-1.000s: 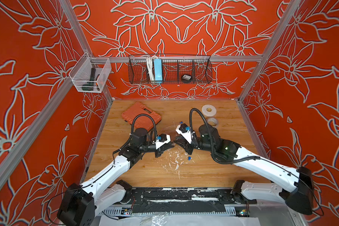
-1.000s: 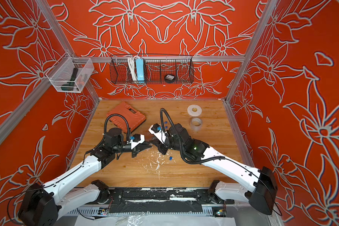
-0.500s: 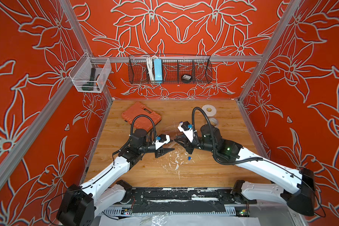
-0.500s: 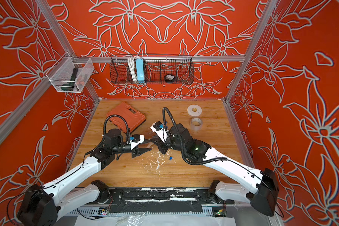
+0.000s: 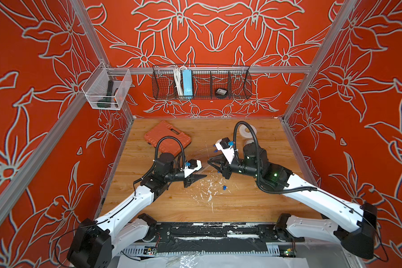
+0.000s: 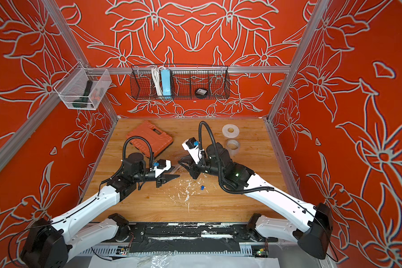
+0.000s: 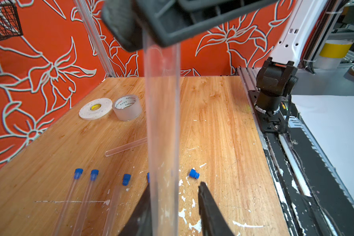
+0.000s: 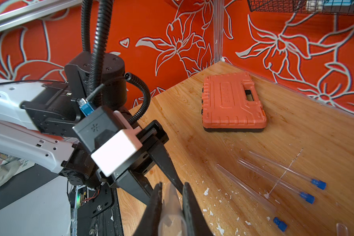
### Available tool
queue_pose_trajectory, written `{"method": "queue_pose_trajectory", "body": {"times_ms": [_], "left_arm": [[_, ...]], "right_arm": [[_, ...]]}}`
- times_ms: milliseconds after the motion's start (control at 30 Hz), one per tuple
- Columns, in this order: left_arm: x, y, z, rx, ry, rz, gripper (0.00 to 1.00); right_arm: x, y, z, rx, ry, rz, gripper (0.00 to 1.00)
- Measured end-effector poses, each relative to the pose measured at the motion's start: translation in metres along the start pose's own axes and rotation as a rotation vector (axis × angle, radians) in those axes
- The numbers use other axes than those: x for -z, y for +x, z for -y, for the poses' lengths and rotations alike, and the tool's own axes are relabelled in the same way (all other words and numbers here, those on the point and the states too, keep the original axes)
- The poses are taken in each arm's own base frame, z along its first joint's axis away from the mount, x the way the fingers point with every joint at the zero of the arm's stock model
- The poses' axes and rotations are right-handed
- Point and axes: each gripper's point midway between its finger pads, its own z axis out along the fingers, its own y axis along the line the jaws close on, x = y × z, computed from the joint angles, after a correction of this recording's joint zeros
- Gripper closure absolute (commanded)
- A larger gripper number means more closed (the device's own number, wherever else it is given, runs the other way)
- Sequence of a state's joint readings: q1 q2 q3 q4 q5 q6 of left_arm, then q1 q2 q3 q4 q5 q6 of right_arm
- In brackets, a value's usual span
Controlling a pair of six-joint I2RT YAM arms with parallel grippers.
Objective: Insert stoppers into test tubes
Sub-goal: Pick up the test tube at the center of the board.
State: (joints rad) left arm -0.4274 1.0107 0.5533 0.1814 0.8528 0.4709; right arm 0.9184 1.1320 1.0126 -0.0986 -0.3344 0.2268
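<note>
My right gripper (image 8: pixel 170 189) is shut on a clear test tube (image 7: pixel 163 114), held above the wooden table (image 5: pixel 253 201). The tube reaches across to my left gripper (image 7: pixel 175 194), which stands open. The tube lies against one of its fingers (image 7: pixel 143 206), with a gap to the other. In both top views the grippers (image 5: pixel 200 177) (image 5: pixel 210 161) face each other mid-table. Two tubes with blue stoppers (image 7: pixel 78 173) (image 7: pixel 94 174) lie on the wood. A third stopper (image 7: pixel 126 179) sits at another tube's mouth. One loose stopper (image 7: pixel 193 173) (image 5: pixel 224 187) lies nearby. An empty tube (image 7: pixel 127 147) lies farther off.
An orange tool case (image 5: pixel 167 137) lies at the back left. Two tape rolls (image 6: pixel 230 131) (image 6: pixel 233 144) sit at the back right. A wire basket (image 5: pixel 201 81) hangs on the back wall and a clear bin (image 5: pixel 107 89) on the left wall. White flecks (image 5: pixel 207 188) dot the wood.
My left gripper went from shut to open and stayed in place; the right gripper drew back a little from it, to the right and toward the back. The right gripper kept its hold on the tube.
</note>
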Motion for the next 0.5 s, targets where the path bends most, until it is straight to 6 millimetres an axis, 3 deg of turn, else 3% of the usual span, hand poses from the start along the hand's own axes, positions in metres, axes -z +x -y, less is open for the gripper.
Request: {"method": "queue_pose_trajectory", "body": {"times_ms": [200,500], "left_arm": [[0.000,-0.001,0.002,0.000,0.010,0.004,0.77],[0.000,0.001,0.001,0.017,0.005,-0.002,0.91]], "right_arm": [[-0.005,0.005,0.000,-0.011,-0.011,-0.018,0.87],[-0.010,0.012,-0.001,-0.027,-0.027,-0.045,0.87]]}}
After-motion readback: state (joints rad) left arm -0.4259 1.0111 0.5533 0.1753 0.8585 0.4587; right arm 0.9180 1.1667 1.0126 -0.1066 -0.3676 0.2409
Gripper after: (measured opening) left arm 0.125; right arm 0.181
